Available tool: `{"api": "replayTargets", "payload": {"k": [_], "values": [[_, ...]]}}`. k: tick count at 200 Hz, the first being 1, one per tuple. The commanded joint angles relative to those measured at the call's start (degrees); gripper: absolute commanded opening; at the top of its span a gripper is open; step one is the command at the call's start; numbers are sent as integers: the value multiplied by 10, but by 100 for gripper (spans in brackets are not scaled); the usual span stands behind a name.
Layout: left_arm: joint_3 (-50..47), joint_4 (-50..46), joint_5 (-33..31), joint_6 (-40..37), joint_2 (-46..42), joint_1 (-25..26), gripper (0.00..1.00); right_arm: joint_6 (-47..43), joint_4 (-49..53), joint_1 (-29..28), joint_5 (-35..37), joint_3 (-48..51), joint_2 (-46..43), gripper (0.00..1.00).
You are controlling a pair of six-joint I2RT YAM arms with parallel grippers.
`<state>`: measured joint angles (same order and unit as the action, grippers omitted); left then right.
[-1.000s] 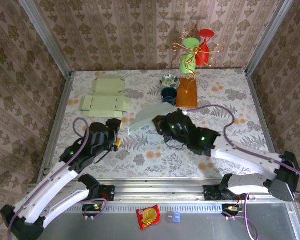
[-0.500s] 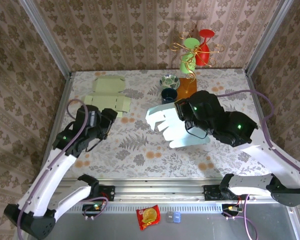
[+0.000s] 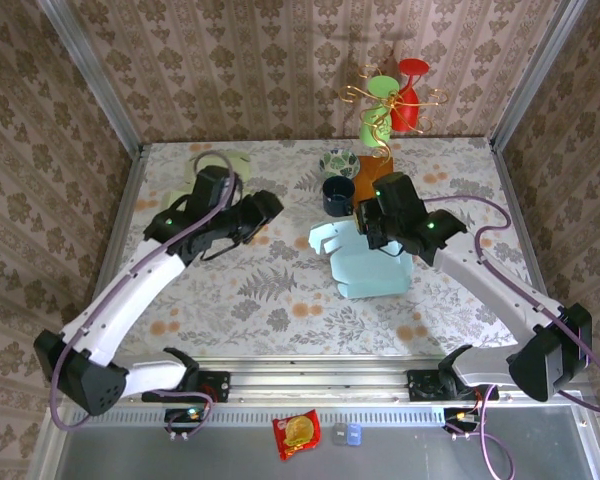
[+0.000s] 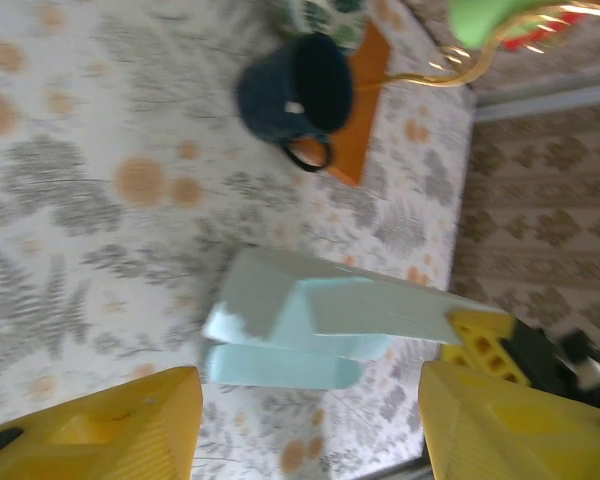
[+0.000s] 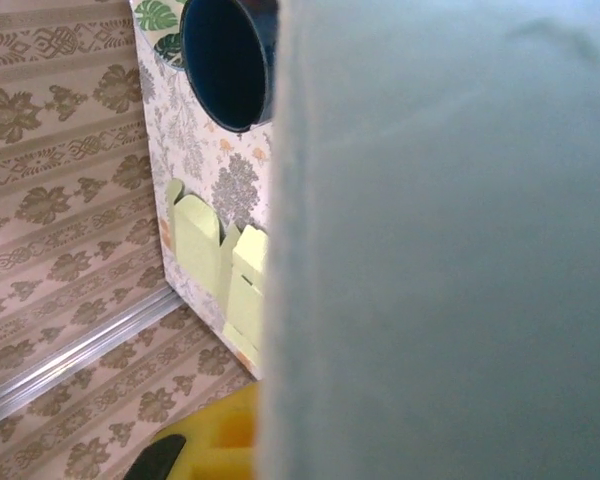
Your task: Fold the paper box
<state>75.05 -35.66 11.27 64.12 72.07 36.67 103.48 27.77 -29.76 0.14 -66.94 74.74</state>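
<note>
The paper box [image 3: 368, 268] is coloured pale blue. The tabletop [image 3: 270, 305] is printed with grey ferns and orange blossoms on white, and the walls [image 3: 230, 60] are papered in brown damask. A dark blue mug [image 3: 338, 190] is set by an orange board [image 3: 370, 175] and a bowl [image 3: 339, 161] patterned with green leaves. Pale green box blanks [image 5: 205, 255] are seen. The fingers [image 4: 120, 430] of the left gripper [image 4: 310, 385] are yellow. A red packet [image 3: 297, 433] is noted.

Bright even light casts soft shadows; left wrist view blurred, paper box [image 5: 440, 240] unfocused.
</note>
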Motion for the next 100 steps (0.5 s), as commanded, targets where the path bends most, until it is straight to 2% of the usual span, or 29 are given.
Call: {"api": "replayTargets", "payload": {"k": [1,29,100], "values": [[39,18,6,-6,44,29,60,4,-57,7,-38,16,7,0],[67,16,5,-5,86,43,60,11,-88,14,-51,30,18,0],[50,81,28,23,144,47,55,23,-126,19,-75,57,28,0]]}}
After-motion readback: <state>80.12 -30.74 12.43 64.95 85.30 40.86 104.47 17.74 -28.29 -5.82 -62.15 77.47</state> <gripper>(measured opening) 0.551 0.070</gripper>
